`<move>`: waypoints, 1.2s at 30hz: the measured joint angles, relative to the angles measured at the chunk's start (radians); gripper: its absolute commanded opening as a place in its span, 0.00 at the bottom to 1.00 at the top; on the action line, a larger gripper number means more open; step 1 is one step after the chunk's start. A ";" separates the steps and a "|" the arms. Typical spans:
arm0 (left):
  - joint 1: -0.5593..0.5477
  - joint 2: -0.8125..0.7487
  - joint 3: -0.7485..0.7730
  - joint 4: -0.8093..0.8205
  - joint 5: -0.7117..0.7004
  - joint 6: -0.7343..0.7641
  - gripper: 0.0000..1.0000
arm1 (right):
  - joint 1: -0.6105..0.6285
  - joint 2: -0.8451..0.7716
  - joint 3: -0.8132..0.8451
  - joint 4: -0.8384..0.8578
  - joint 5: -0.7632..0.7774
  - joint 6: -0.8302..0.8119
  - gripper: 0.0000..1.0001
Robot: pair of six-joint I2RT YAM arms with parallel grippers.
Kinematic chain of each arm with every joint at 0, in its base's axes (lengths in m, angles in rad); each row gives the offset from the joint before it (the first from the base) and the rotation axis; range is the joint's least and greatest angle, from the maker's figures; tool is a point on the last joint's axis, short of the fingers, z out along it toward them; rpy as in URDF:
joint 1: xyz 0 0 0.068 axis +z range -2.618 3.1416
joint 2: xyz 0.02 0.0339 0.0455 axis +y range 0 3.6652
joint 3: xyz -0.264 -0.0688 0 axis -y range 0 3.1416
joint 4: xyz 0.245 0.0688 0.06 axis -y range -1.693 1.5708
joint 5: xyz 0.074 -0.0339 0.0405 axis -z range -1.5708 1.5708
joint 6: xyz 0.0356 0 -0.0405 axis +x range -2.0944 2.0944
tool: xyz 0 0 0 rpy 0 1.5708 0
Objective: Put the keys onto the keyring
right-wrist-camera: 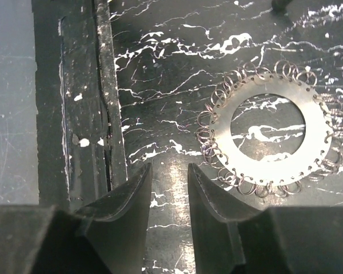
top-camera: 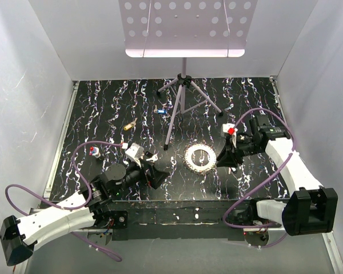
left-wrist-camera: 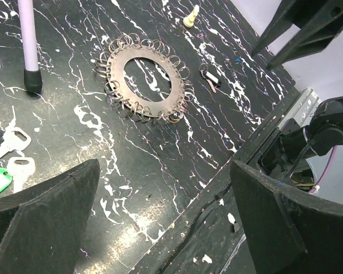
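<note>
Keyring (top-camera: 190, 156) flat on bench (top-camera: 103, 114), just beside right hand (right-wrist-camera: 170, 168), narrowly parted, empty; keys (left-wrist-camera: 12, 140) near left hand (left-wrist-camera: 164, 168), spread wide.

The long leg of the tripod stand (top-camera: 181, 97) is slanting down to a foot just left of the keyring (top-camera: 201, 156), leaving that side open. Bare surface (top-camera: 177, 185) is lying open between the ring and the left gripper (top-camera: 155, 174); the right gripper (top-camera: 224, 162) is crowding the ring's right rim.
</note>
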 measured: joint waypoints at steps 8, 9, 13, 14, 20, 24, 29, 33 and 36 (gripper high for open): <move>0.000 0.009 0.000 0.001 0.000 -0.016 0.98 | 0.024 0.183 -0.002 0.277 0.125 0.531 0.28; 0.000 0.009 0.000 0.000 0.000 -0.016 0.98 | 0.024 0.211 -0.003 0.307 0.161 0.594 0.28; 0.000 0.005 0.000 0.000 -0.001 -0.016 0.98 | 0.024 0.270 -0.003 0.386 0.299 0.752 0.29; 0.000 0.003 0.000 0.000 -0.002 -0.016 0.98 | 0.024 0.275 -0.003 0.399 0.325 0.775 0.29; 0.000 -0.004 -0.002 0.001 -0.005 -0.016 0.98 | 0.024 0.315 -0.004 0.446 0.421 0.839 0.29; 0.000 0.008 -0.002 0.005 -0.005 -0.016 0.98 | 0.024 0.354 -0.005 0.454 0.458 0.861 0.30; 0.000 0.022 -0.004 0.015 -0.004 -0.016 0.98 | 0.024 0.402 -0.004 0.452 0.489 0.874 0.33; 0.000 0.022 -0.008 0.023 -0.004 -0.018 0.98 | 0.024 0.439 0.015 0.433 0.494 0.874 0.34; 0.000 0.022 -0.013 0.027 -0.004 -0.018 0.98 | 0.024 0.452 0.026 0.428 0.492 0.873 0.34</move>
